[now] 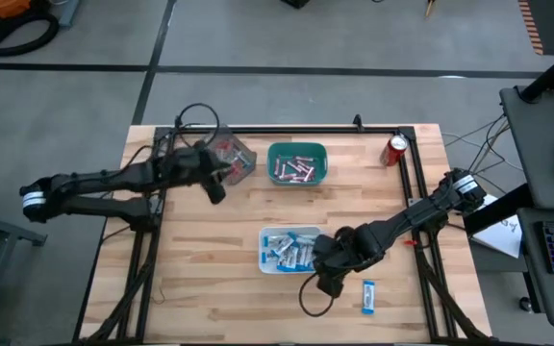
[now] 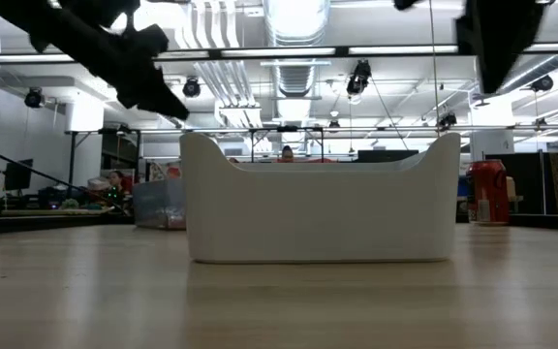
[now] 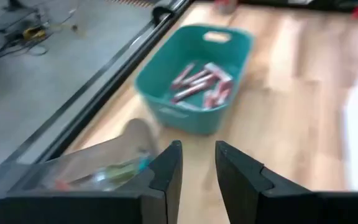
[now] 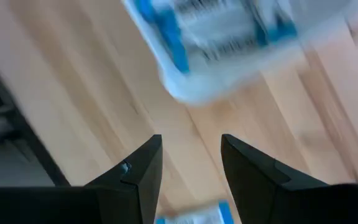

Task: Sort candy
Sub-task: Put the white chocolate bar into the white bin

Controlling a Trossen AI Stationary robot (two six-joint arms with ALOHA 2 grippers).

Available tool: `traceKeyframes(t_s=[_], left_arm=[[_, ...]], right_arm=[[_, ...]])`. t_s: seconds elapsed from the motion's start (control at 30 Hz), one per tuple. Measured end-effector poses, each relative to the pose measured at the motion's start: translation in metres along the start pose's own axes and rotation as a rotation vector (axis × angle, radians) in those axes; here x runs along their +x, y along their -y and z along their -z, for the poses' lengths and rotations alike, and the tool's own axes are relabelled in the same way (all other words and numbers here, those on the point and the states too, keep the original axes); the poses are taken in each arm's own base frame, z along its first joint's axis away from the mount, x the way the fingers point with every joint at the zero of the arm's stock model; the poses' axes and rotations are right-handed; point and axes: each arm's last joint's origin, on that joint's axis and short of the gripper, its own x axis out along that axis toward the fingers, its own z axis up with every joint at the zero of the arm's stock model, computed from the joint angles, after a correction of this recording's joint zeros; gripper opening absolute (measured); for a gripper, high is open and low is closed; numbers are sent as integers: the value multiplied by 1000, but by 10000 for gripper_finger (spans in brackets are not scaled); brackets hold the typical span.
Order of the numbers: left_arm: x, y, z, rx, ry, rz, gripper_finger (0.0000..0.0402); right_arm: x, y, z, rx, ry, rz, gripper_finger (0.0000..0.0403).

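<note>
**Loose blue packet lies just past the right jaws, toward the lower right of the high view.**
The right gripper is seen parted and empty beside the white bin; the blue-and-white packet lies lengthwise up-down on the table. The left gripper, slightly parted and empty, is held far off by the clear bin.
</note>
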Motion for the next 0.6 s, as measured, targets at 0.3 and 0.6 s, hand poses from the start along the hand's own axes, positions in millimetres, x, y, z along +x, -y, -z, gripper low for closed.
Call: traceKeyframes(t_s=[0.3,0.6], left_arm=[[-26,41,9,-13,122,62,80],[-40,62,1,20,189,46,80]], right_arm=[[1,9,44,251,-204,243,177],[31,8,88,388,-243,295,217]])
